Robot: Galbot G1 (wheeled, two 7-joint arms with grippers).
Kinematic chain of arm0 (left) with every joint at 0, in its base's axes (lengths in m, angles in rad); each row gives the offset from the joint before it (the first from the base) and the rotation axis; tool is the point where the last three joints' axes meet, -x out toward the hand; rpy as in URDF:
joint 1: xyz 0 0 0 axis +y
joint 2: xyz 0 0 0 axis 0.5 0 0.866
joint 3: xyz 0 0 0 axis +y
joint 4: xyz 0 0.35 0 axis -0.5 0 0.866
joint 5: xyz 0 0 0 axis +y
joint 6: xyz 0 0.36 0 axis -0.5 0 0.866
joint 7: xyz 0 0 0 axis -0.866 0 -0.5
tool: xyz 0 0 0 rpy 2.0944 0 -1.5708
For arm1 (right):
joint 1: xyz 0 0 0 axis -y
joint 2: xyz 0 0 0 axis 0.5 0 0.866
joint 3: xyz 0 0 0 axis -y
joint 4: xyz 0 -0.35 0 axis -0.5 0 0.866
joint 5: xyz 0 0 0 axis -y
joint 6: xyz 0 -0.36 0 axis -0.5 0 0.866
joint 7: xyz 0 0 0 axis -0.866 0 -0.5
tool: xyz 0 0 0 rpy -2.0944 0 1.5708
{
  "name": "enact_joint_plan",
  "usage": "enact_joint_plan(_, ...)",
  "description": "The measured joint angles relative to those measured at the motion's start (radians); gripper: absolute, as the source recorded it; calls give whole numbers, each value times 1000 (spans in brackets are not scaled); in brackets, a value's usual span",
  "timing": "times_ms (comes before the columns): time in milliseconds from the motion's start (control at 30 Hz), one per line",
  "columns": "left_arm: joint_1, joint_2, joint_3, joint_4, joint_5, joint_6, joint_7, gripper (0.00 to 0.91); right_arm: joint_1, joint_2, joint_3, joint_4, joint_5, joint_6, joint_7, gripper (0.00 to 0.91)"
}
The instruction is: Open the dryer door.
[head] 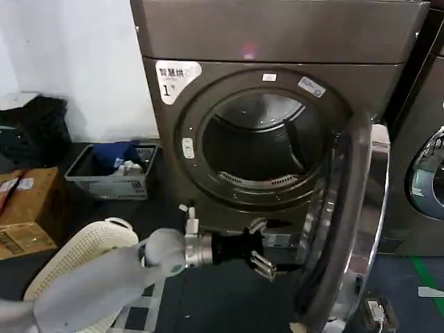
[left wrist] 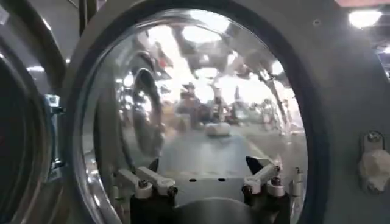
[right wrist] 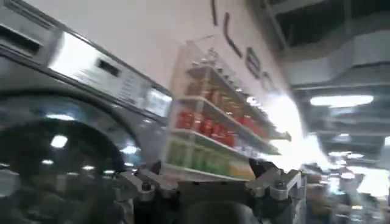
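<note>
Left hand open, holding nothing.

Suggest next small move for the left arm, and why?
Probably push the door further open with the left gripper: the chrome-rimmed round dryer door already stands swung wide off the brown-grey dryer's drum opening, and the open fingers face its inner side.

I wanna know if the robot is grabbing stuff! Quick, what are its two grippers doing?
Left gripper: open, holding nothing, beside the swung-open dryer door.
Right gripper: open, holding nothing, raised near a neighbouring machine.
</note>
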Motion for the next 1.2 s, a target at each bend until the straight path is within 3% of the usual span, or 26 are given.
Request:
enact_joint_plan(133,-23,-36,29,17,0,0,-2,907,-11,2,41,-12,-51,6,39,907)
enact_joint_plan(1200,-131,-271,211,198,36,-15,-34,907,-74,-37,304,-25,-173,17,109,907)
